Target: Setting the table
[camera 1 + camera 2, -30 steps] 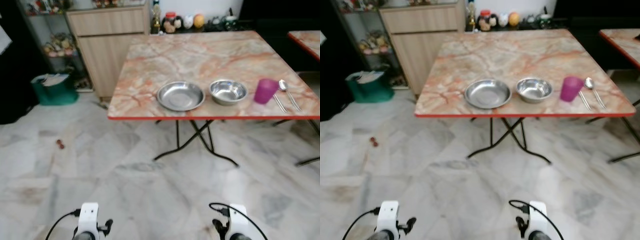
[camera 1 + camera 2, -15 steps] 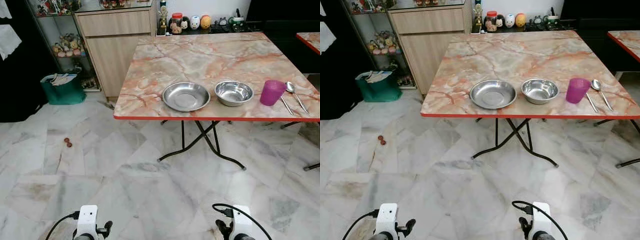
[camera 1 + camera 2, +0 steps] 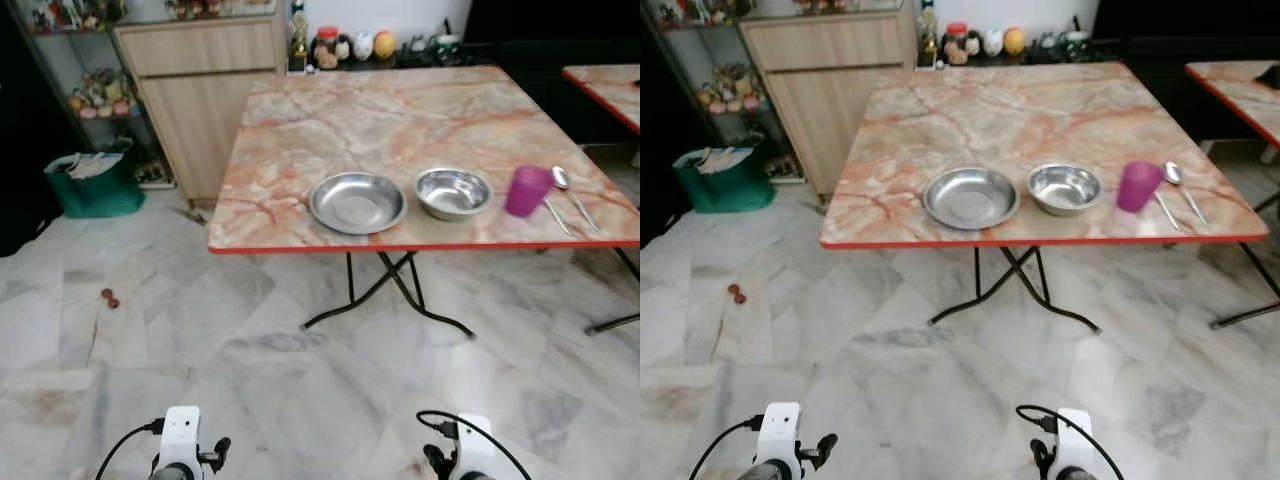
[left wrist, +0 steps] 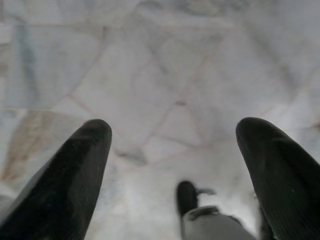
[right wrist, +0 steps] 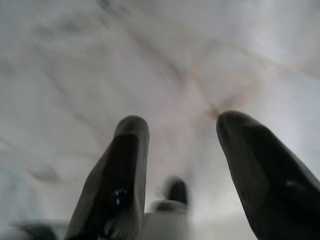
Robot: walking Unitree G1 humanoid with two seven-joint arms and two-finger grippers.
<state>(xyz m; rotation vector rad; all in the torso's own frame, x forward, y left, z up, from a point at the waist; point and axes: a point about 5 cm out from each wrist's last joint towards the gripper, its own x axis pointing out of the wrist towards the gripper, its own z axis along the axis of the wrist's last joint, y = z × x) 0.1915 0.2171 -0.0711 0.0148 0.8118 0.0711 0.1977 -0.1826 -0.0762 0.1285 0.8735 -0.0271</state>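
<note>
1. Marble-topped table (image 3: pixel 400 110) at 12 o'clock, well apart from both grippers.
2. Along its near edge: steel plate (image 3: pixel 357 202), steel bowl (image 3: pixel 452 192), purple cup (image 3: pixel 527 191), then spoon (image 3: pixel 568 186) and fork (image 3: pixel 557 216) at 3 o'clock of the cup.
3. Left gripper (image 4: pixel 175 165) and right gripper (image 5: pixel 182 145) hanging low over the marble floor (image 3: pixel 250 360), jaws spread, empty.
4. Wooden cabinet (image 3: pixel 195 85) and green bin (image 3: pixel 90 185) at 10 o'clock.

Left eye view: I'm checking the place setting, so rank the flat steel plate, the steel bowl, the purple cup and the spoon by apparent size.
1. Flat steel plate
2. Steel bowl
3. Purple cup
4. Spoon: long but thin, so its place below the cup is unsure.
</note>
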